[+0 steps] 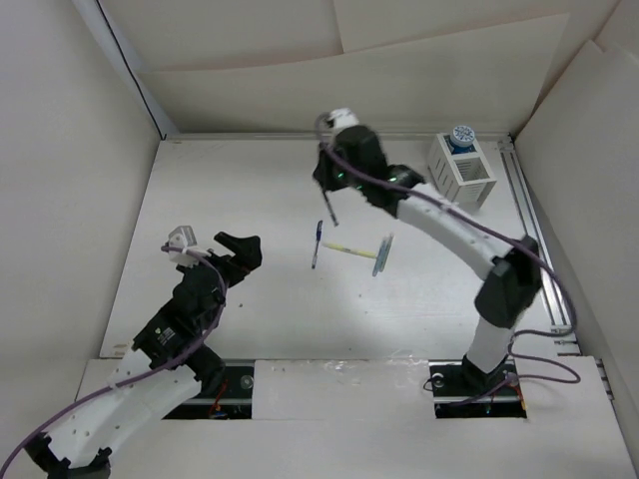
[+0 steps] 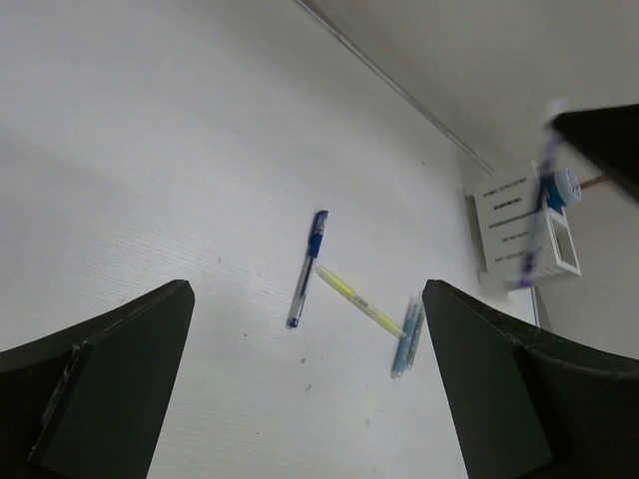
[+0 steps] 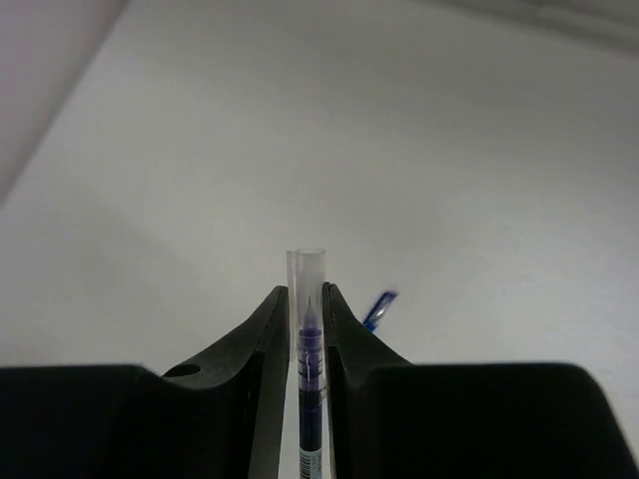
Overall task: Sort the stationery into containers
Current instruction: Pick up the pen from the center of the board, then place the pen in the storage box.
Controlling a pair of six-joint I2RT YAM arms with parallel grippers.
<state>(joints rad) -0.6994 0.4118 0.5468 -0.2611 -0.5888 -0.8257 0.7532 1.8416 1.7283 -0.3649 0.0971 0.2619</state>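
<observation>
From above, the right arm (image 1: 449, 225) reached over the middle of the counter (image 1: 220, 190). The right jaws pinched a clear-capped pen (image 1: 333, 212), which hung slanting off the surface. Four things lay on the counter near it. A blue pen (image 1: 317, 244) lay to the left, and a yellow stick (image 1: 349, 248) ran from just beside it across to two light-blue sticks (image 1: 383, 254). The white slatted box (image 1: 469, 180) stood in the far right corner, well apart from them. A blue-and-white roll (image 1: 461, 137) stuck up out of its rear compartment. The left arm (image 1: 170, 329) sat low on the left, the left jaws spread wide and holding nothing.

Through the left wrist camera, the two dark fingers (image 2: 110, 379) stood far apart. Between them lay the blue pen (image 2: 308, 267), the yellow stick (image 2: 359, 302) and the light-blue sticks (image 2: 406, 339). The box (image 2: 504, 215) and its roll (image 2: 567, 188) were off to the right. A blurred bluish streak crossed in front of the box, and I could not tell what it was.

Through the right wrist camera, the fingers (image 3: 250, 379) pressed on both sides of the clear-capped pen (image 3: 308, 369). Its cap poked out past their tips, and blue ink showed inside.
</observation>
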